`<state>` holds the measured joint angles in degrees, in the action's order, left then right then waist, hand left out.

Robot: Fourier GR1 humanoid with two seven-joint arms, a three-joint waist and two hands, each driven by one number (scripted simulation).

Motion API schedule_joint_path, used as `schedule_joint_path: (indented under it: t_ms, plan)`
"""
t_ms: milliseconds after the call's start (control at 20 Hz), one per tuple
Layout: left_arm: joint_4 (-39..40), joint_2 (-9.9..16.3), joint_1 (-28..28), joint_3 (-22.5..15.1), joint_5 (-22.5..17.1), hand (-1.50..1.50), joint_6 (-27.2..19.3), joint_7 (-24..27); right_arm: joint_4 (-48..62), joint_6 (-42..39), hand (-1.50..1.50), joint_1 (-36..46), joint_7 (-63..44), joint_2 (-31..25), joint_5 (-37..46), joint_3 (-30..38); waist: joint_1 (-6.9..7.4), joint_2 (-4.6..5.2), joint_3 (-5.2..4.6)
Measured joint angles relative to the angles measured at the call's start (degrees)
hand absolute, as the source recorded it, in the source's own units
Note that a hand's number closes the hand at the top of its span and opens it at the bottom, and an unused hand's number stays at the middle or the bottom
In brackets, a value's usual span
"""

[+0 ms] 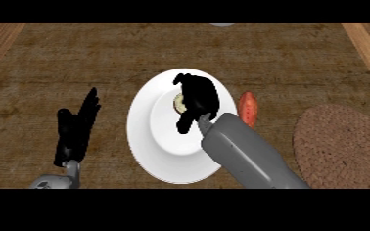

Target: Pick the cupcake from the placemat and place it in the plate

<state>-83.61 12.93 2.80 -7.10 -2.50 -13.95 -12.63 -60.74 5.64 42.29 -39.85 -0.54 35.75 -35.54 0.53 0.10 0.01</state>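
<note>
Presently, the entries are running in descending size.

Counter (86, 54): brown wood-grain top, filling the view.

White plate (155, 147): round, lying at centre, with the right forearm crossing its lower right rim.

Placemat (336, 144): round, brown, woven, sitting at the right edge, well apart from the plate, with nothing showing on it.

Right hand (196, 95): hovering over the plate's middle, fingers curling down round the cupcake.

Left hand (76, 127): resting at the lower left beside the plate, fingers straight and pointing up, holding nothing.

Orange-red oblong item (248, 107): lying just beside the plate's right rim; probably a vegetable, but I cannot tell which.

Cupcake (177, 103): showing only as a pale sliver at the hand's left side, over the plate's well; whether it is touching the plate is hidden.

Risk, as a judgement: the task is nearing its release. If the fingers are opening while the cupcake is sitting above the surface or tilting, it could be tipping or rolling toward the rim. The withdrawing forearm could also be nudging the orange-red item.
</note>
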Motion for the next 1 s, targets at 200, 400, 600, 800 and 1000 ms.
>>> schedule_joint_path:
  t_ms: [200, 400, 600, 800, 1000]
  plan:
    - [0.3, -0.3, -0.9, 0.2, 0.0, 0.00, 0.6, 1.3, -2.2, 2.5, -1.50, -2.1, 8.2, 0.2, -2.3, 2.3, -0.09, 0.00, 0.02]
    - [0.2, -0.3, -0.9, 0.3, 0.1, 0.00, 0.7, 1.1, -8.2, 9.4, -1.50, -4.2, 14.7, 0.4, -8.7, 6.4, -0.11, 0.04, 0.10]
    - [-0.5, 0.1, -1.9, 0.8, -0.2, 0.00, 1.2, 1.4, -13.0, 12.3, -1.50, -8.5, 21.4, 0.4, -15.8, 11.3, -0.33, -0.05, 0.09]
    - [-0.9, -0.7, -1.0, 0.5, 0.9, 0.00, 0.5, -0.1, -15.8, 10.0, -1.50, -13.5, 27.8, -0.4, -21.5, 15.0, -0.53, -0.08, 0.06]
    - [-0.3, -1.7, -1.3, 0.8, 1.7, 0.00, 0.8, 0.7, -16.4, 6.8, -1.50, -16.8, 32.9, -0.3, -24.1, 17.1, -0.47, -0.10, 0.02]
